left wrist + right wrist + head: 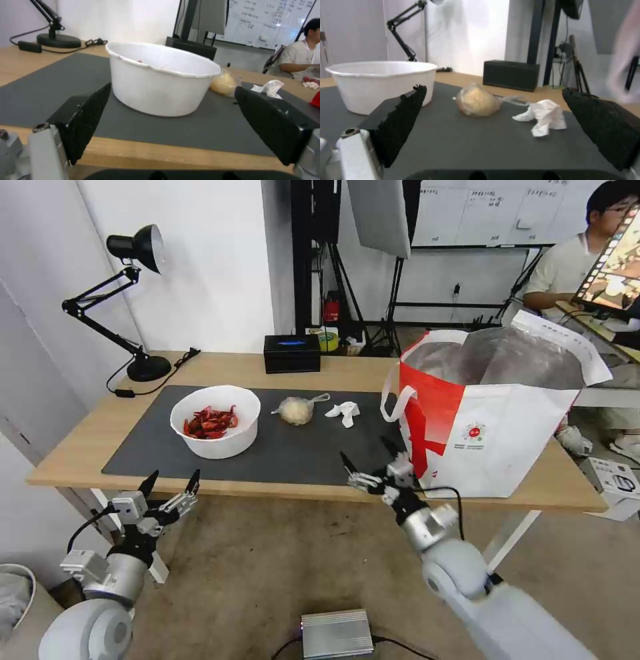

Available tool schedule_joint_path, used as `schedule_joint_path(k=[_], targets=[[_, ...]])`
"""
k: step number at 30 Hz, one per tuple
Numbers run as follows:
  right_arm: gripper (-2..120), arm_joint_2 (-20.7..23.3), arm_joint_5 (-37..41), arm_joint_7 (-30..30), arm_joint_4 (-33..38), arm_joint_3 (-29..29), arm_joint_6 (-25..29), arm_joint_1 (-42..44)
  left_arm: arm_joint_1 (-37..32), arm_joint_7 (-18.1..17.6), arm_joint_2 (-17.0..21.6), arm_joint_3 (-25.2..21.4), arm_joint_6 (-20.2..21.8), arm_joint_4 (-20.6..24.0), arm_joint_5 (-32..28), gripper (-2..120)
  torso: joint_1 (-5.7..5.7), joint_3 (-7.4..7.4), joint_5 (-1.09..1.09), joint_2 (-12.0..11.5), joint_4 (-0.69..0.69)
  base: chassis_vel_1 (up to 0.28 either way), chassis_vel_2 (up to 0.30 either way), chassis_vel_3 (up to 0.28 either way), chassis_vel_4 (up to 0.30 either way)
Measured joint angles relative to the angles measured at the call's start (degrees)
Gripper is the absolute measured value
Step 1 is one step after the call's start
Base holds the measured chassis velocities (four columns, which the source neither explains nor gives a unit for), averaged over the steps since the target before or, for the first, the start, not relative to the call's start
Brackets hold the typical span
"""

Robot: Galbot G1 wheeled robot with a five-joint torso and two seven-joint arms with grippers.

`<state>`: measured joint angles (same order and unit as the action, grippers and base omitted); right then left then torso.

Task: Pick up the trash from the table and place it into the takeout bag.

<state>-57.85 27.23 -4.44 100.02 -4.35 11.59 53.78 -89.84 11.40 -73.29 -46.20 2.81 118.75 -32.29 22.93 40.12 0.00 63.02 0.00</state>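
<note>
On the dark grey mat (140,447) of the light-wood table (80,447) stands a white bowl of red crayfish shells (215,421) (160,80) (380,83). Right of it lie a small knotted clear bag (297,410) (476,101) (223,83) and a crumpled white tissue (345,412) (543,117) (269,88). The white-and-red takeout bag (493,427) stands open at the table's right end, foil lining showing. My left gripper (171,483) (171,125) is open, empty, at the front edge before the bowl. My right gripper (370,453) (501,130) is open, empty, low over the mat's front right, beside the bag.
A black tissue box (292,353) (510,75) sits at the table's back edge, a black desk lamp (133,300) at the back left with its cord. A person sits behind the takeout bag. A grey box (337,633) lies on the floor.
</note>
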Motion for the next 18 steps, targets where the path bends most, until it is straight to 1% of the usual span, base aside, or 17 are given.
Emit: schedule_joint_path(k=[1,4,5,8,9,12,13,16,18], targets=[[100,0.00,0.00,0.00,0.00,0.00,0.00,0.00,0.00,0.00,0.00,0.00,0.00,0.00,0.00,100,0.00,0.00,0.00,0.00,0.00,0.000,0.000,0.000,0.000],[100,-1.84,1.09,-0.83,-4.83,-4.05,-0.42,-5.31,0.33,0.08,-0.56,-0.14,-0.02,0.15,0.21,100,0.00,0.00,0.00,0.00,0.01,0.000,0.000,0.000,0.000],[100,-1.84,1.09,-0.83,-4.83,-4.05,-0.42,-5.31,0.33,0.08,-0.56,-0.14,-0.02,0.15,0.21,100,0.00,0.00,0.00,0.00,0.01,0.000,0.000,0.000,0.000],[100,-2.93,2.88,-2.01,-8.75,-7.06,-0.86,-9.95,0.73,0.09,-1.35,0.05,-0.02,0.17,0.46,100,0.00,0.00,0.00,0.00,0.00,0.000,0.000,0.000,0.000],[100,-2.93,2.88,-2.01,-8.75,-7.06,-0.86,-9.95,0.73,0.09,-1.35,0.05,-0.02,0.17,0.46,100,0.00,0.00,0.00,0.00,0.00,0.000,0.000,0.000,0.000],[100,-3.22,4.72,-3.10,-11.69,-9.94,-1.20,-15.11,1.26,0.17,-1.84,0.06,-0.02,0.05,0.61,100,0.00,0.00,-0.01,0.00,-0.01,0.000,0.000,0.000,0.000],[100,-3.22,4.72,-3.10,-11.69,-9.94,-1.20,-15.11,1.26,0.17,-1.84,0.06,-0.02,0.05,0.61,100,0.00,0.00,-0.01,0.00,-0.01,0.000,0.000,0.000,0.000],[100,-3.84,6.79,-4.54,-14.57,-13.30,-1.68,-20.49,1.98,0.41,-2.66,-0.05,-0.02,-0.32,0.78,100,0.00,-0.01,-0.01,0.00,0.00,0.000,0.000,0.000,0.000],[100,-4.25,7.46,-4.99,-15.40,-14.18,-1.95,-21.93,2.22,0.67,-3.06,-0.09,-0.02,-0.50,0.88,100,0.00,0.00,-0.01,0.00,-0.01,0.000,0.000,0.000,0.000]])
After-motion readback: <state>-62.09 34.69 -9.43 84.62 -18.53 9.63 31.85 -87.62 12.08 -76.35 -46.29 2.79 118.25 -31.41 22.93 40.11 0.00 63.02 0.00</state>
